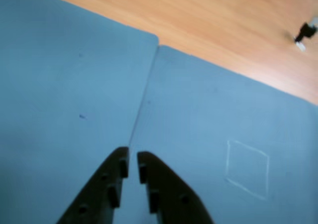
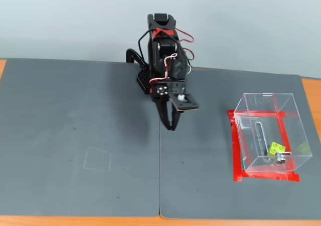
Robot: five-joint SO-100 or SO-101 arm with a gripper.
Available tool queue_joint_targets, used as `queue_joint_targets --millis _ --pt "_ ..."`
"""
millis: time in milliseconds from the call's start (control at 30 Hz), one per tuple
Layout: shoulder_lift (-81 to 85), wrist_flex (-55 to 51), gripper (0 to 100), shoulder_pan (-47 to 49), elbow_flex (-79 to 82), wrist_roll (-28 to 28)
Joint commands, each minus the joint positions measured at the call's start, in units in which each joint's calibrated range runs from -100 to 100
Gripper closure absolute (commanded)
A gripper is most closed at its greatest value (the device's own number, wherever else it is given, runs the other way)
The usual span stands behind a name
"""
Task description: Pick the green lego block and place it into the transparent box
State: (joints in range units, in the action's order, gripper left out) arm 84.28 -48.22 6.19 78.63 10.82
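The small lime-green plastic lego block (image 2: 276,148) with round studs on top lies inside the clear, thin-walled rectangular plastic box (image 2: 266,105), near its front wall, just beside a small metal fitting (image 2: 280,159) at the box's lower edge. In the fixed view the block and box sit well to the right of the claw and somewhat nearer the camera; the box stands within a red tape outline (image 2: 233,151) on the mat.

The black two-finger claw (image 2: 170,126) hangs over the seam (image 2: 160,176) between two dark grey mats (image 2: 75,110), slanting well forward. In the wrist view the claw (image 1: 132,157) holds nothing, and its fingers (image 1: 115,169) stand nearly together with only a narrow slit between the tips. A faint chalk square (image 1: 247,168) is drawn on the mat to the claw's right in that view. Bare orange wood table (image 1: 208,20) shows beyond the mats.
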Motion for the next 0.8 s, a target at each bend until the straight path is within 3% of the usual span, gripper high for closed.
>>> queue_joint_targets --millis 0,200,567,767 --pt "5.0 2.4 98 -1.8 3.9 -0.9" --pt "12.2 9.8 98 -1.8 14.0 -4.3" --pt "14.9 9.2 98 -2.2 21.2 -6.1" --pt "15.0 -2.0 98 -2.2 21.2 -6.2"
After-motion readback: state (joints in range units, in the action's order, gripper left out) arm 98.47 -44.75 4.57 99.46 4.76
